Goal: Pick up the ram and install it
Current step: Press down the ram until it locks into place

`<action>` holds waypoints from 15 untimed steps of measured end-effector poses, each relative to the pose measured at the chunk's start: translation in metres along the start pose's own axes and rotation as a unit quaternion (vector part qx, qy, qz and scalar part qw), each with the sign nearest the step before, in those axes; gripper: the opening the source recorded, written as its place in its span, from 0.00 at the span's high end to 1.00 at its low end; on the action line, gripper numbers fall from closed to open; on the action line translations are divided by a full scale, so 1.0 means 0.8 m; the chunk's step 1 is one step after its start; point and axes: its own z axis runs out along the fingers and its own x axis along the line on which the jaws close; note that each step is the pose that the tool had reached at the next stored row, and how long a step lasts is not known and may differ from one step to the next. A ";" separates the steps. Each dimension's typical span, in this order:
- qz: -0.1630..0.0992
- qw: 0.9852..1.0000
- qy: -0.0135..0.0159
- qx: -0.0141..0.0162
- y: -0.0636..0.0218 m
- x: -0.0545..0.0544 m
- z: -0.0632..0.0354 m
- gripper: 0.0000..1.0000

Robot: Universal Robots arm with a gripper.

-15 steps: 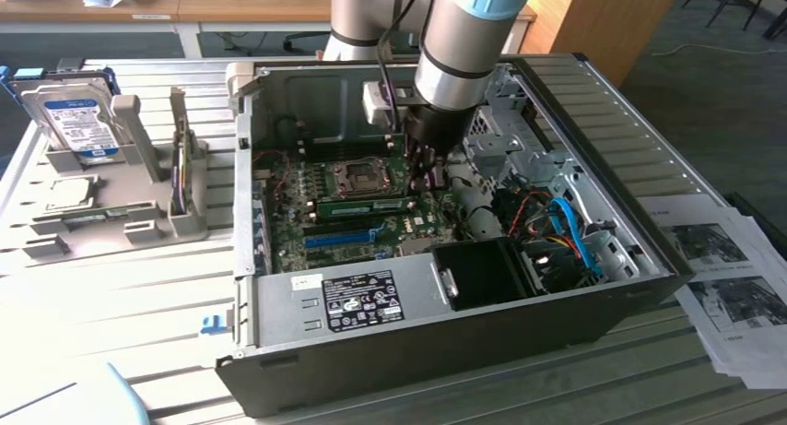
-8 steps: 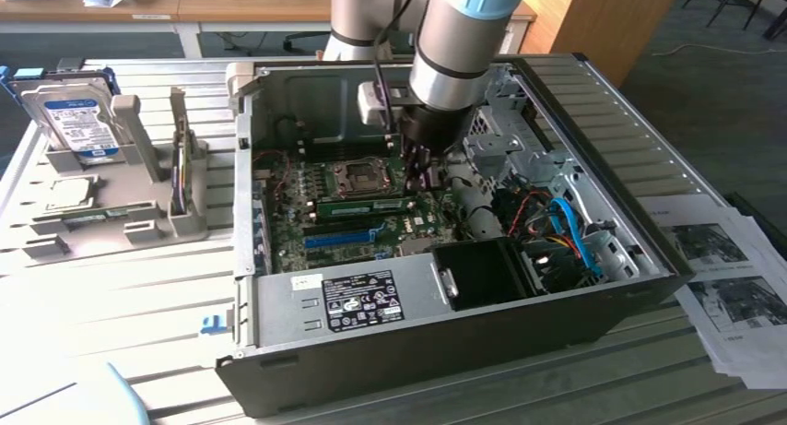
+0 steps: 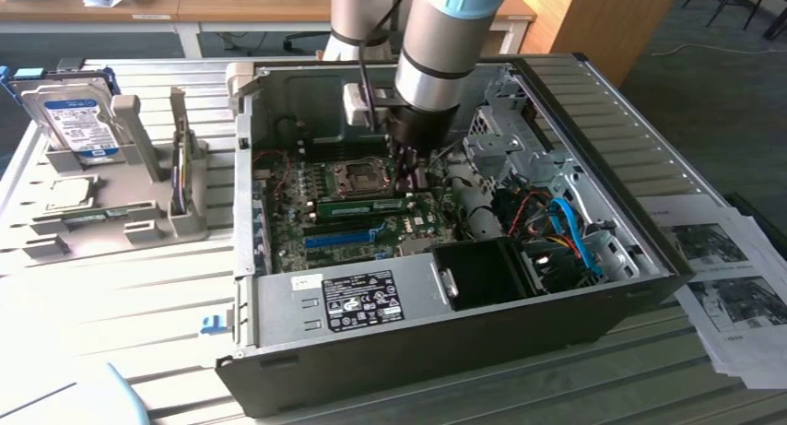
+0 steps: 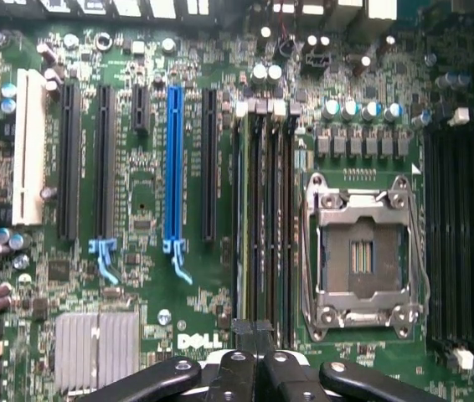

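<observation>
Green ram point(image 3: 363, 206), apparently one, seated.

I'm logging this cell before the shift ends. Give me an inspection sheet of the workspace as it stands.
Surface: slatted pale table carrying an open computer case.
Job's things: ram, a green stick lying across the motherboard beside the CPU socket; it looks seated in a slot, though the latches cannot be judged.
Clutter: grey fixture rack with a hard drive standing in it; printed sheets at the exterior view's right.
Hand: hand shut, poised over the memory slots, holding nothing visible.
Cables: blue and red cables bundled inside the case.
Surroundings: desks and carpeted floor behind.
</observation>
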 end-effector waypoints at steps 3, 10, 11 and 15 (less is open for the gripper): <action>0.000 1.000 0.000 0.001 0.008 0.000 0.000 0.91; 0.000 1.000 0.000 0.004 0.026 0.001 0.001 0.91; 0.000 1.000 0.000 0.004 0.028 0.001 0.001 0.91; 0.000 1.000 0.000 0.006 0.035 0.001 0.002 0.91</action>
